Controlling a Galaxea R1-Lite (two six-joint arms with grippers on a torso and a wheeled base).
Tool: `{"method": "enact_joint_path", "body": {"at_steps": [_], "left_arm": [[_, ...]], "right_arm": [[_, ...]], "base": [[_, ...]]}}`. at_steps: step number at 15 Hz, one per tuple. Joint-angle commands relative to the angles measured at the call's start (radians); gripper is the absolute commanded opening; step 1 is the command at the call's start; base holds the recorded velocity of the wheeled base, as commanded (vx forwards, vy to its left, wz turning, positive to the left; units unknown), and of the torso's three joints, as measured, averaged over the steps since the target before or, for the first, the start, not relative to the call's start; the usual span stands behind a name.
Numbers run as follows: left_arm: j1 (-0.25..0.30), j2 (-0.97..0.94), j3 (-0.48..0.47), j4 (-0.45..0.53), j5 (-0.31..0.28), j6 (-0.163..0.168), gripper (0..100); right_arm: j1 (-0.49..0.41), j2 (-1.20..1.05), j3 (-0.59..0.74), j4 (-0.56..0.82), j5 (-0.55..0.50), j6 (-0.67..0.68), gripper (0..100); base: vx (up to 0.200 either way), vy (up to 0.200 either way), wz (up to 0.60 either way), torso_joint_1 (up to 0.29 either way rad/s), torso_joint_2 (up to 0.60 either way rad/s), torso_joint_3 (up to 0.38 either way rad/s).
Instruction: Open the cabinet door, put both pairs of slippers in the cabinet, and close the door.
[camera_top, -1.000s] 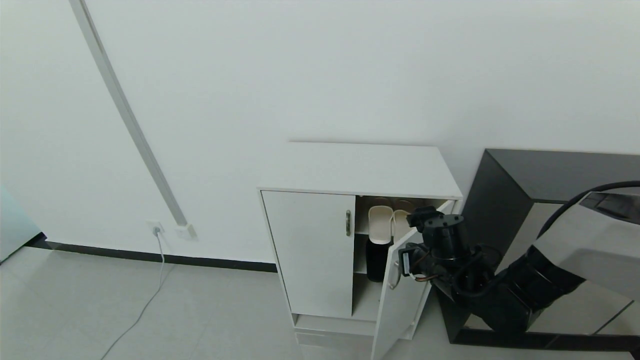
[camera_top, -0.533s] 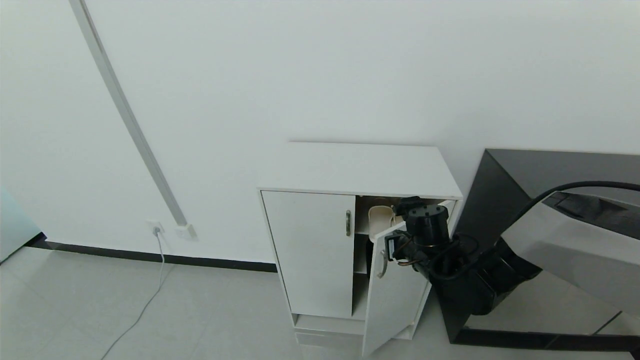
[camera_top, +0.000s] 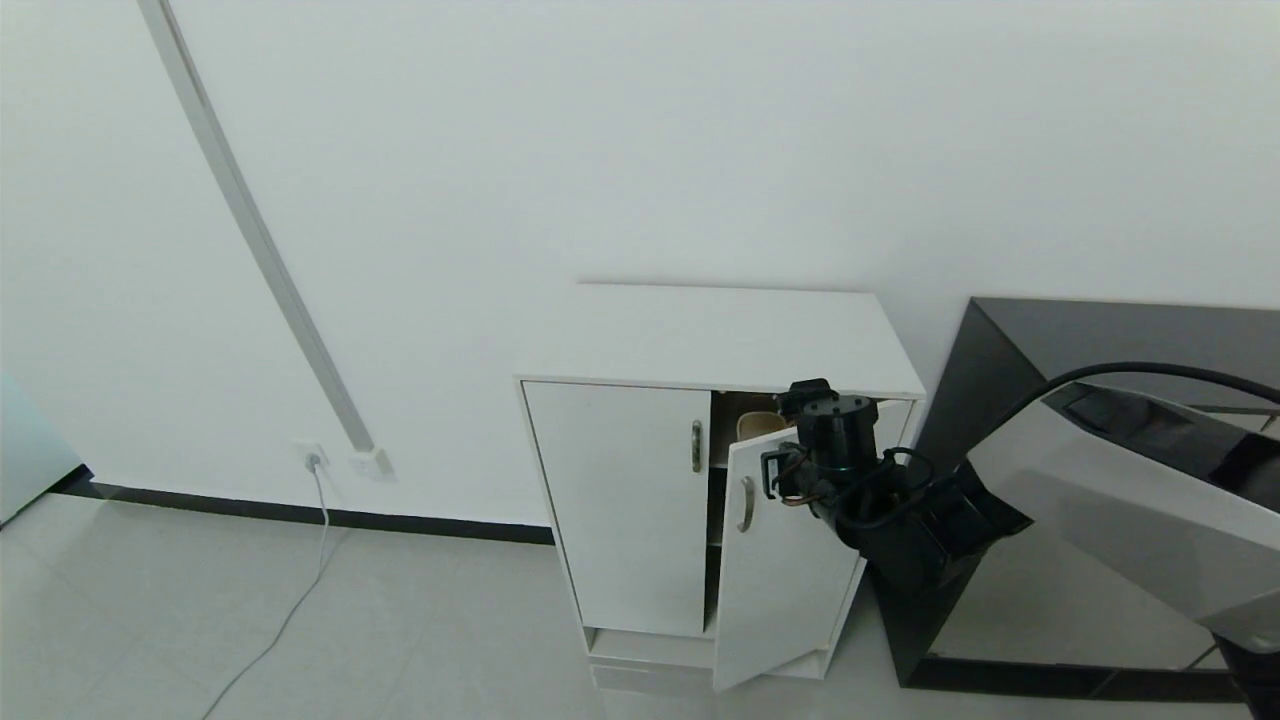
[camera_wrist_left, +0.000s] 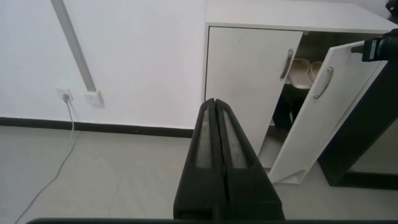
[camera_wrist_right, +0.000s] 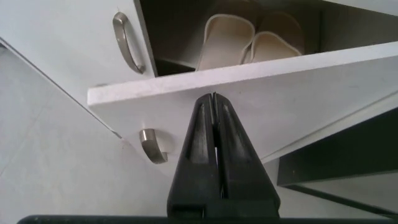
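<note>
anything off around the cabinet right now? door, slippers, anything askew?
Nothing stands out. The right door is ajar, not shut, with the right gripper closed at its top edge. The light slippers sit side by side inside the cabinet; the left door is closed and hangs straight.

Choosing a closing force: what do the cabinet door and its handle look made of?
Cabinet door: seemingly white laminated board, matte; its thick flat edge shows in the right wrist view. Handle: looks like brushed metal, dull silver sheen.
</note>
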Motion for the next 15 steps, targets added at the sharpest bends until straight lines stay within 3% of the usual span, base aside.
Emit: {"method": "enact_joint_path", "body": {"at_steps": [1, 15], "left_arm": [[0.0, 0.001, 0.0, 0.0, 0.0, 0.0, 0], [0.0, 0.0, 0.0, 0.0, 0.002, -0.002, 0]], "right_arm": [[-0.007, 0.033, -0.023, 0.001, 0.0, 0.0, 0], [-0.036, 0.118, -0.189, 0.073, 0.0, -0.003, 0]], "base": [[0.0, 0.0, 0.0, 0.0, 0.0, 0.0], [0.0, 0.0, 0.0, 0.0, 0.0, 0.0]]}}
